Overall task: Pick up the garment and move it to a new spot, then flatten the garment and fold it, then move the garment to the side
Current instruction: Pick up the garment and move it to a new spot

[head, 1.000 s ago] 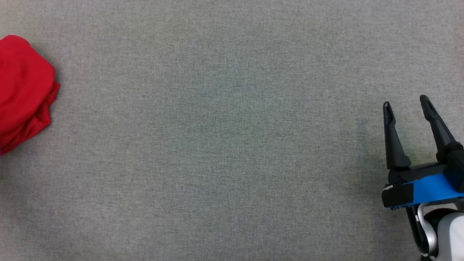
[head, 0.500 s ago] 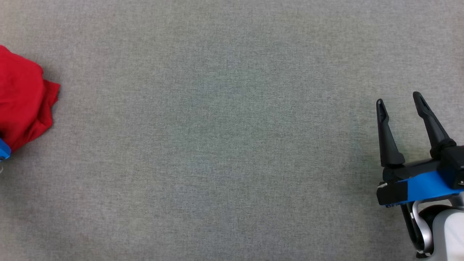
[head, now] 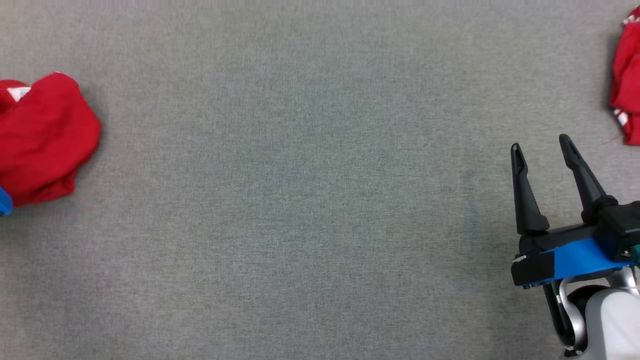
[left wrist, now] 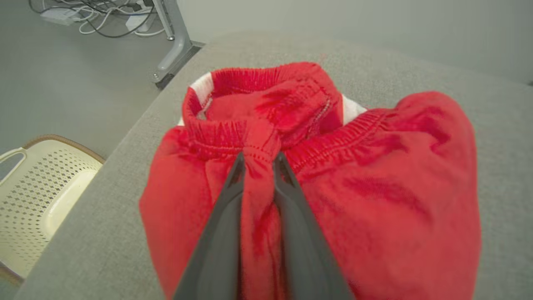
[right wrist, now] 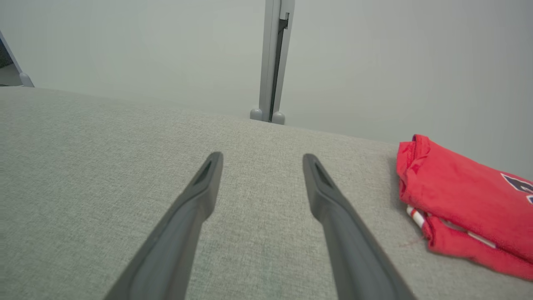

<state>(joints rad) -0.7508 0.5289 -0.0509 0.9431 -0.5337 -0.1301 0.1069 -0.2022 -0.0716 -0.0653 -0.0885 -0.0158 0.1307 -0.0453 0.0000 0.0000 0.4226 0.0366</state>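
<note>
While the left gripper [left wrist: 258,158] is pinching a gathered fold of elastic waistband between its two dark fingers, the crumpled red fabric garment [left wrist: 374,187] is bunching around and just beyond those fingers on the grey cloth-covered table [left wrist: 104,233]. A cream perforated plastic basket [left wrist: 37,196] is sitting below the table edge, off to that gripper's left in its wrist view. The right gripper [head: 540,143] is hanging over the table well apart from the garment, its fingers standing spread with nothing between them. A folded red cloth item [right wrist: 462,196], possibly a shirt with white trim, is lying beyond its fingertips, to their right.
</note>
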